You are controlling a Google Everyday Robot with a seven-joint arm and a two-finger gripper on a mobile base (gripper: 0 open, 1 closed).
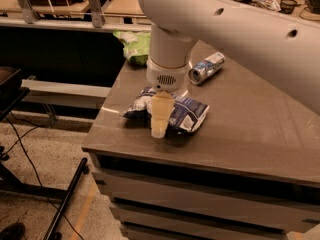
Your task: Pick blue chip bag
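Blue chip bag [186, 115] lay flat and crumpled near the front-left corner of the table [250, 139]: dark blue foil with white patches, print too small to read. Gripper [160, 119] hung from the white arm right over the bag's middle, its tan tip overlapping the bag's front edge in view; it was still well open and closing; contact could not be told. Behind the bag a blue-and-silver drink can [206, 67] lay on its side, label unreadable, and a light green bag [132, 46] sat at the table's far-left edge.

Crumpled blue chip bag [188, 114], flat on tabletop [250, 139], beneath the gripper [159, 128]
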